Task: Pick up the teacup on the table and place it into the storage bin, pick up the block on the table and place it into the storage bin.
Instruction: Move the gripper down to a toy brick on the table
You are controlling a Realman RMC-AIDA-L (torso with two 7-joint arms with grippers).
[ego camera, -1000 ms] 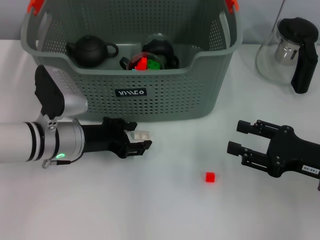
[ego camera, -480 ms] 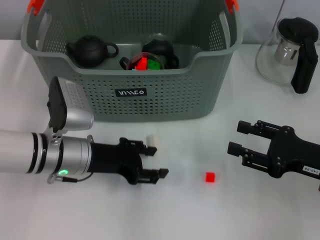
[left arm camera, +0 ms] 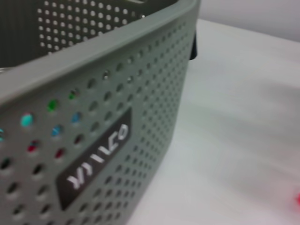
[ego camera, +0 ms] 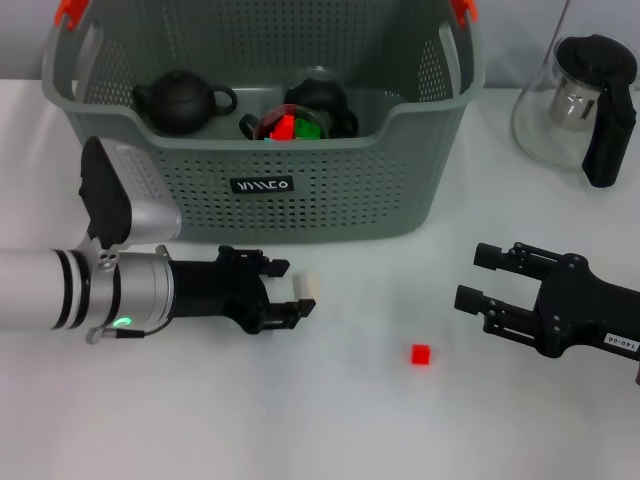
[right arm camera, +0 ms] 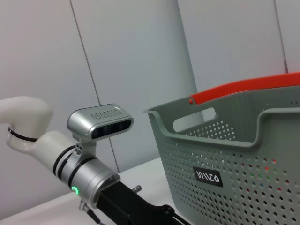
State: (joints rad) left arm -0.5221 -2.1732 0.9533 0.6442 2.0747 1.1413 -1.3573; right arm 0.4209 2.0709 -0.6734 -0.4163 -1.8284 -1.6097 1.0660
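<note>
White table (ego camera: 330,430): left gripper (ego camera: 288,290) spread around small pale block (ego camera: 307,285) near bin (ego camera: 300,215); red block (ego camera: 420,354) sits apart. Should centre the pale block before closing; right gripper (ego camera: 478,278) open, idle.

Bright, even overhead lighting; the white table (ego camera: 330,420) reads nearly shadowless, with only a faint shadow along the front of the grey-green perforated plastic storage bin (ego camera: 300,190). The left wrist view is blurred, strongest toward its edges. The clear glass pitcher (ego camera: 560,110) carries soft highlights.
</note>
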